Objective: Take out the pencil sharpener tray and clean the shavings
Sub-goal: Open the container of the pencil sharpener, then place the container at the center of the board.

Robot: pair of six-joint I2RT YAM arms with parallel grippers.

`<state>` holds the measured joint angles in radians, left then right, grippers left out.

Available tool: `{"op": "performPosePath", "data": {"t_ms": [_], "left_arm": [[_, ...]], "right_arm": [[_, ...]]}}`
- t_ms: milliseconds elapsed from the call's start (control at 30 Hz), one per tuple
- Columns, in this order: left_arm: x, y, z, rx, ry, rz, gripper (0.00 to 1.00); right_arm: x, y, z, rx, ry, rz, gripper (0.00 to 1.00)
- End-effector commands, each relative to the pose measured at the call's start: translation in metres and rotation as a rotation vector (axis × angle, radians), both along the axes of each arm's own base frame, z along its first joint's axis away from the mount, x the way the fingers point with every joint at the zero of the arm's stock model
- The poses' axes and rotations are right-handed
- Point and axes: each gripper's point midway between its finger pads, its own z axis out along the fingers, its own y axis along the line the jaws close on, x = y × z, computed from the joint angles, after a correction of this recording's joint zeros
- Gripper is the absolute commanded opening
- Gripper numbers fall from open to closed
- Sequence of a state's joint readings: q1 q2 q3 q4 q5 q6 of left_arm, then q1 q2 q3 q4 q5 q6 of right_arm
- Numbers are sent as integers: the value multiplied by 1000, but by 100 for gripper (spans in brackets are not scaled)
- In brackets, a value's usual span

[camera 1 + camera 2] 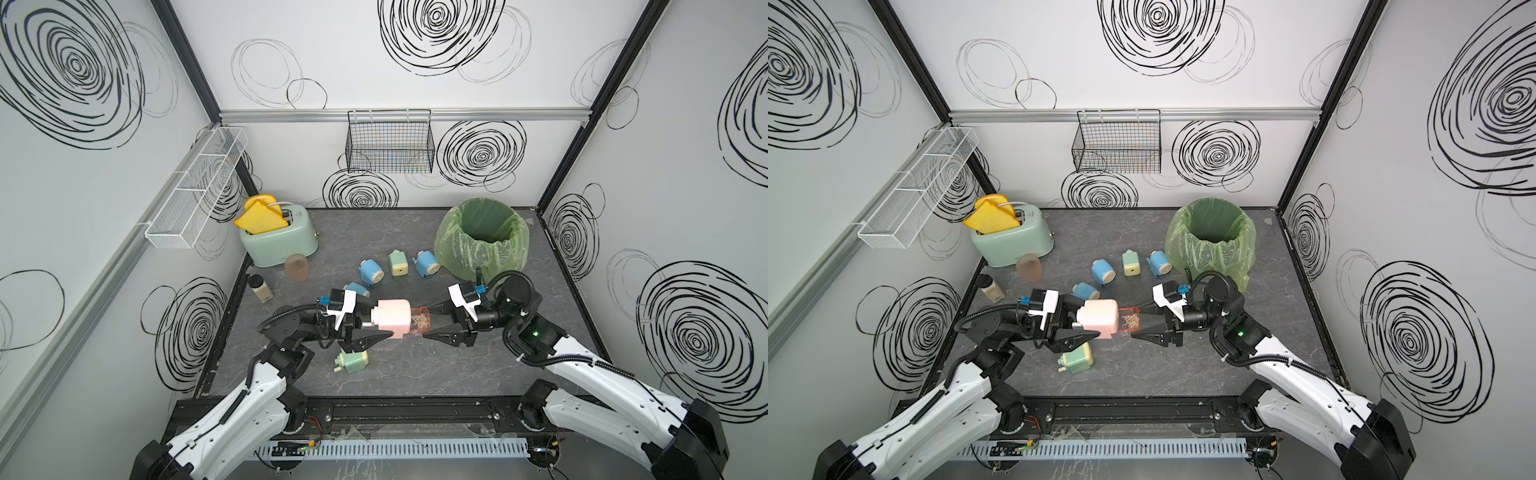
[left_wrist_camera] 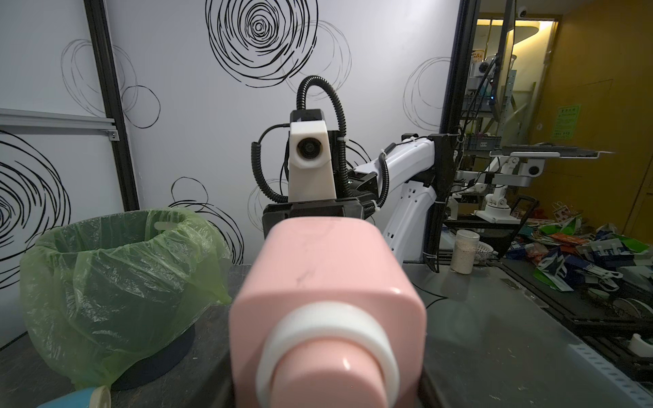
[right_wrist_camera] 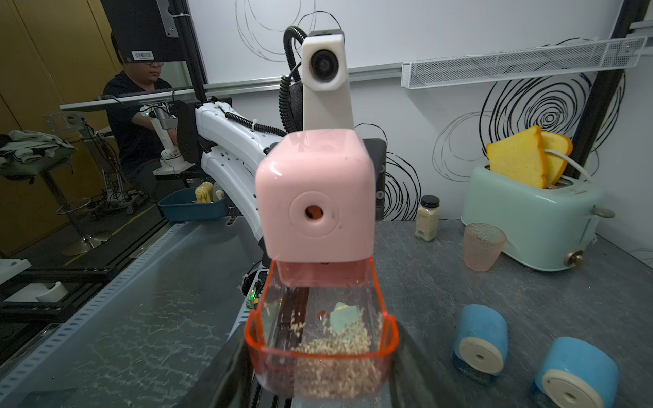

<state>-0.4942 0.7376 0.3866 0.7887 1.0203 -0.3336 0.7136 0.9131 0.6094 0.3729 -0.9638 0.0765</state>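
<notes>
Left gripper (image 1: 380, 323): clamped on the pink sharpener (image 1: 395, 318), front-left of the bin (image 1: 457, 245).
Tray (image 3: 319, 339): partly out. The right wrist view shows shavings (image 3: 332, 367) inside; in the left wrist view the tray is hidden.
Right gripper (image 1: 427, 322): pinching the tray, closer to the bin.

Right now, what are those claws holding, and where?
Left gripper clamps the pink sharpener by its sides; right gripper pinches the tray by its outer end.

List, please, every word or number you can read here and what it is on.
No text here reads clearly.
Spice jar label: too small to read.
Barcode sticker: digits blurred.
Green sign: characters blurred.
Toaster, small mark on top: too small to read.
</notes>
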Motion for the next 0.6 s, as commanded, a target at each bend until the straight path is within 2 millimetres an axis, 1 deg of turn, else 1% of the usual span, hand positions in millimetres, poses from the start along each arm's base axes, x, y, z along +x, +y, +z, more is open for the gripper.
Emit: {"op": "performPosePath", "data": {"t_ms": [0, 367, 567], "left_arm": [[-20, 3, 13, -33, -96, -65, 18], [-20, 3, 14, -38, -95, -63, 18], [-21, 4, 17, -54, -91, -65, 18]], "right_arm": [[11, -1, 5, 15, -10, -49, 27], [18, 1, 4, 10, 5, -78, 27], [15, 4, 5, 19, -4, -68, 28]]}}
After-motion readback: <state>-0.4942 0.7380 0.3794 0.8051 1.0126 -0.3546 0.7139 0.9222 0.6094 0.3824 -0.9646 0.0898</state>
